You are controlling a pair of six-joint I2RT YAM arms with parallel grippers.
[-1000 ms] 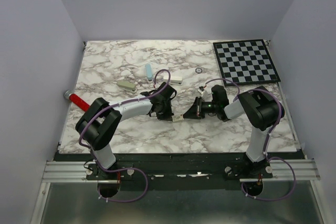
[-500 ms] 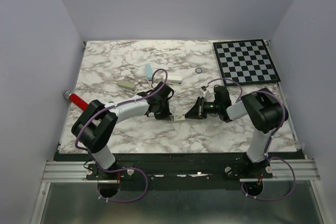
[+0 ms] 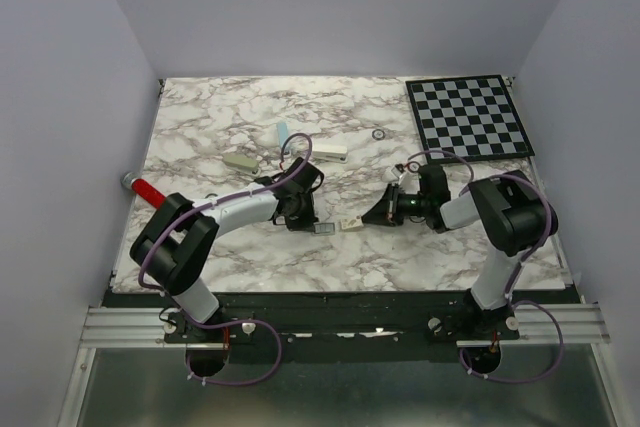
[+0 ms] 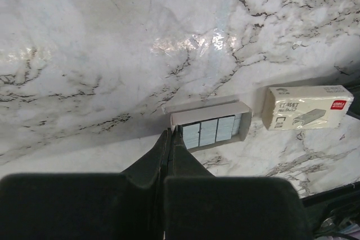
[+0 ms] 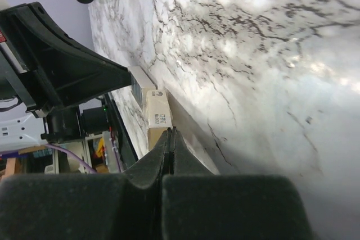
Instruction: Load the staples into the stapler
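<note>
1. Marble-patterned worktop [image 3: 250,257], walled in pale lilac on three sides, with both arms reaching in low toward its middle.
2. Left gripper [image 4: 170,133], its two fingers pressed together, holds the near left corner of a shallow white tray [image 4: 202,111].
3. Staples [image 4: 209,130], grey strips laid side by side, lie flat in that open tray on the worktop, between the two grippers.
4. Small white box [image 4: 306,107] with printed marks lies just to the right of the tray, a narrow strip of marble between them.
5. Right gripper [image 5: 171,130], likewise pressed together, sits low over the marble, holding the box's end.
6. Well behind the grippers lie a beige block [image 3: 240,161], a pale blue bar [image 3: 283,135] and a white oblong block [image 3: 330,151], with a small dark ring [image 3: 378,134] farther right.
7. Checkerboard [image 3: 470,117] fills the far right corner, and a red-handled object [image 3: 150,192] lies at the left edge.
</note>
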